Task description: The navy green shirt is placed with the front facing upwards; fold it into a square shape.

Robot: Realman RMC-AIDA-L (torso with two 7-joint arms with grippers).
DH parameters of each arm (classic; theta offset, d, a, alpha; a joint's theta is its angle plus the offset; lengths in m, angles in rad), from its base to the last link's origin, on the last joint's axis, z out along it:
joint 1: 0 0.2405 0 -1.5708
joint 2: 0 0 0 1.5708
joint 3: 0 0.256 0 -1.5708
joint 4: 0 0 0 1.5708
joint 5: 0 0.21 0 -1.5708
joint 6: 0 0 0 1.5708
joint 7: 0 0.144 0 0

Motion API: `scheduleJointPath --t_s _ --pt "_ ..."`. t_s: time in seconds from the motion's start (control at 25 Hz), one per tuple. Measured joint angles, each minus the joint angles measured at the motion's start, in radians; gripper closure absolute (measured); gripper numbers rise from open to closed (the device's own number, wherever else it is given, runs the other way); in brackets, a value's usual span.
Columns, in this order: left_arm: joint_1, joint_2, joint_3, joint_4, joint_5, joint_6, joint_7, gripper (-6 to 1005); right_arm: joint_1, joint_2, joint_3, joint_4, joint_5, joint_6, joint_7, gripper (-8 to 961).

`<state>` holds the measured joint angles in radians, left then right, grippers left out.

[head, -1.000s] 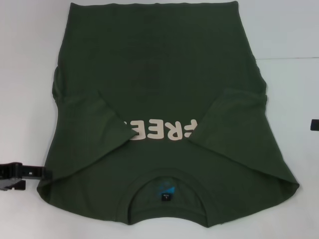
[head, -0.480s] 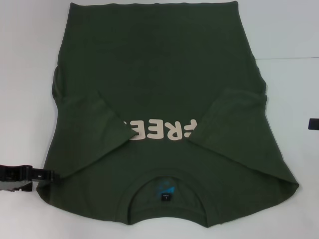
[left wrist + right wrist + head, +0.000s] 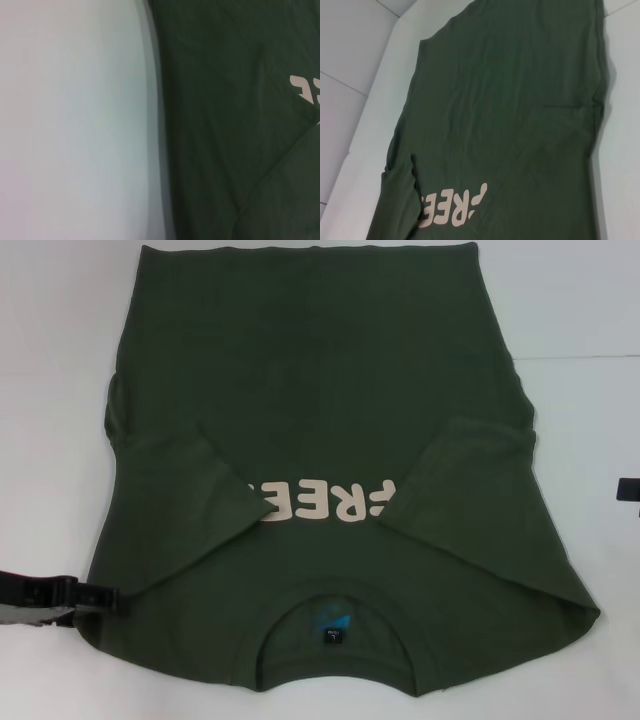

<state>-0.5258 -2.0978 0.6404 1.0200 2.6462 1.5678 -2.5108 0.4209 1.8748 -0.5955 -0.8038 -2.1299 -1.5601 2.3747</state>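
Creeping inward, left gripper point(image 3: 100, 595) now touches the navy green shirt point(image 3: 320, 420) at its shoulder fold; jaw state unreadable; grasp likely imminent.

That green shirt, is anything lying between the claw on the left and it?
Nothing visible does. The left claw is already at the edge of the navy green shirt, near its shoulder, with only bare white table around it. The right claw sits off at the far side.

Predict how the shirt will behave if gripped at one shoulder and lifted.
The shirt is probably floppy: its folded-in sleeves lie flat and creased, so it would drape and sag. Those sleeves may fall open. Pushed, it would likely bunch rather than slide whole.
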Motion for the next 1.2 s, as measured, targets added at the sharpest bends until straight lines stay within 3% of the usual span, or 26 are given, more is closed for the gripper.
scheduleJointPath --t_s 0.32,0.4,0.84,1.04,1.2 --pt "-0.01 -0.003 0.028 -0.01 0.0 -0.012 0.022 161 0.0 0.0 0.0 0.0 -0.001 -0.002 0.0 219" --pt "-0.01 -0.005 0.037 -0.011 -0.001 -0.018 0.028 367 0.001 0.0 0.0 0.0 -0.001 -0.005 0.0 219" --pt "-0.013 -0.009 0.056 -0.008 0.0 -0.04 0.027 605 0.01 -0.003 0.006 0.0 -0.001 -0.016 0.0 220" --pt "-0.013 -0.006 0.056 -0.008 0.007 -0.049 0.024 847 0.015 -0.003 0.006 0.0 -0.001 -0.024 -0.001 220" --pt "-0.015 -0.009 0.054 -0.007 0.026 -0.06 0.024 936 0.018 -0.003 0.007 0.0 0.0 -0.026 -0.002 219"
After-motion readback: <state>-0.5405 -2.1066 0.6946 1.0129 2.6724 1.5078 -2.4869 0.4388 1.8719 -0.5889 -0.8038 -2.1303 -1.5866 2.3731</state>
